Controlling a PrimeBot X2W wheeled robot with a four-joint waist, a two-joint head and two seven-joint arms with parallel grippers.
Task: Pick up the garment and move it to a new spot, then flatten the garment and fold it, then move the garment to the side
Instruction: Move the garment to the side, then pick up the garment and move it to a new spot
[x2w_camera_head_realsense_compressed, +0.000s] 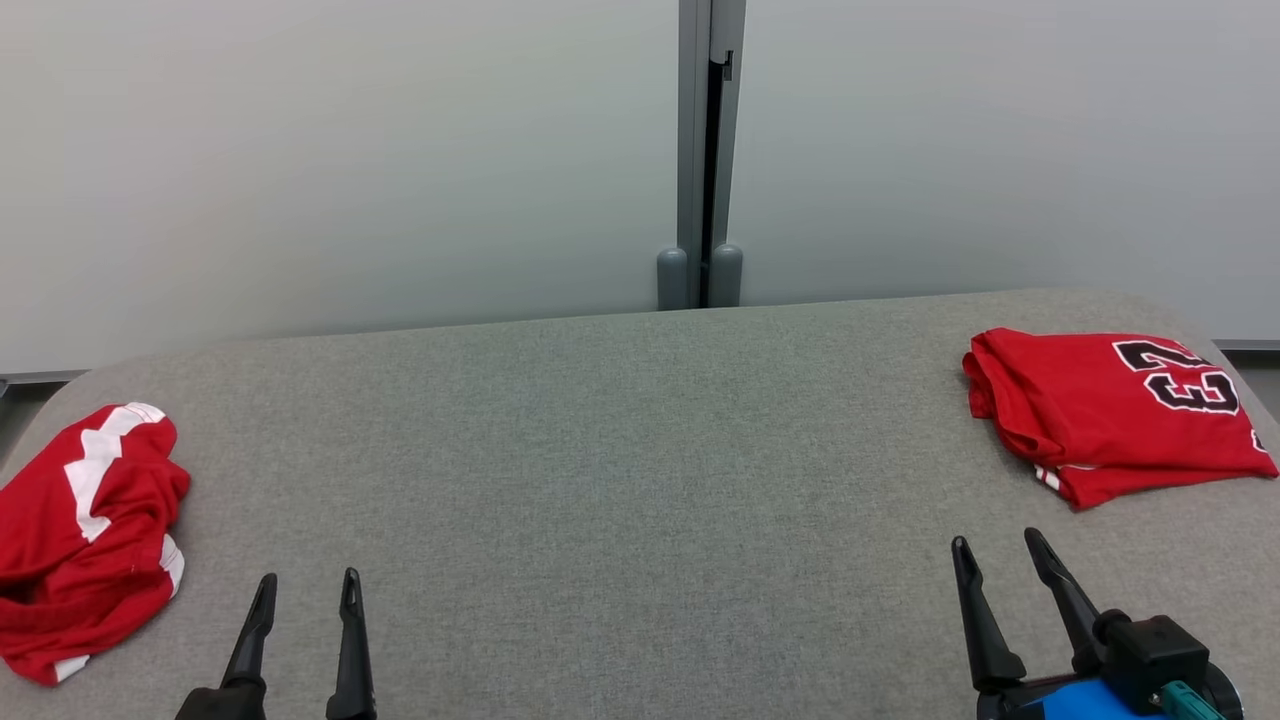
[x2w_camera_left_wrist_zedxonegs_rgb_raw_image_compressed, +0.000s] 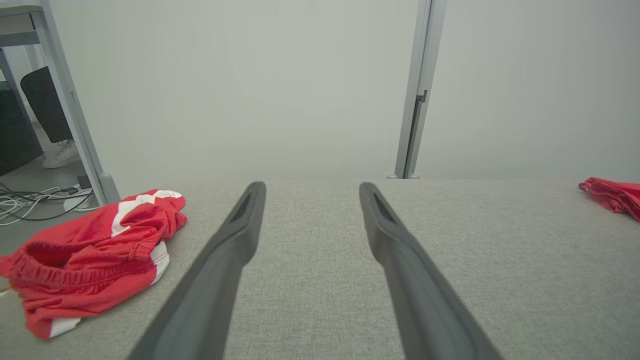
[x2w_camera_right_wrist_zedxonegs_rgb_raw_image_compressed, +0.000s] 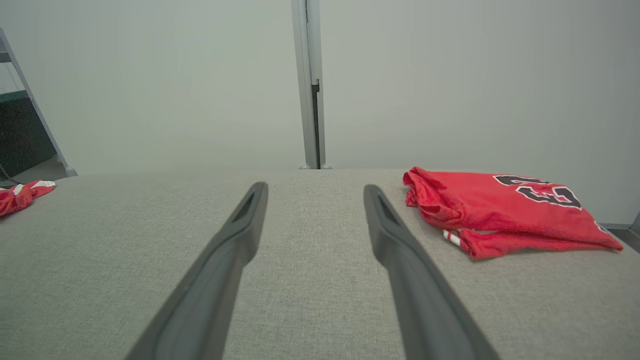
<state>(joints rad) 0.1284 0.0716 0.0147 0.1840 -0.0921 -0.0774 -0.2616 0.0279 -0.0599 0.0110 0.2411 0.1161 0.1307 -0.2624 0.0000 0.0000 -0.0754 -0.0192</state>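
Observation:
A crumpled red garment with white stripes (x2w_camera_head_realsense_compressed: 85, 535) lies at the table's left edge, also seen in the left wrist view (x2w_camera_left_wrist_zedxonegs_rgb_raw_image_compressed: 95, 250) and far left in the right wrist view (x2w_camera_right_wrist_zedxonegs_rgb_raw_image_compressed: 20, 194). My left gripper (x2w_camera_head_realsense_compressed: 307, 592) stands open just to its right, empty (x2w_camera_left_wrist_zedxonegs_rgb_raw_image_compressed: 310, 192). A folded red jersey with black numbers (x2w_camera_head_realsense_compressed: 1115, 410) lies at the far right (x2w_camera_right_wrist_zedxonegs_rgb_raw_image_compressed: 500, 210); its edge shows in the left wrist view (x2w_camera_left_wrist_zedxonegs_rgb_raw_image_compressed: 612, 196). My right gripper (x2w_camera_head_realsense_compressed: 995, 550) stands open in front of the jersey, empty (x2w_camera_right_wrist_zedxonegs_rgb_raw_image_compressed: 315, 192).
The grey fabric table (x2w_camera_head_realsense_compressed: 640, 450) has rounded far corners and stops before a pale partition wall with a grey post (x2w_camera_head_realsense_compressed: 705, 150). Left of the table stand a metal frame leg (x2w_camera_left_wrist_zedxonegs_rgb_raw_image_compressed: 75, 110), floor cables (x2w_camera_left_wrist_zedxonegs_rgb_raw_image_compressed: 35, 200), and a person's white shoe (x2w_camera_left_wrist_zedxonegs_rgb_raw_image_compressed: 62, 155).

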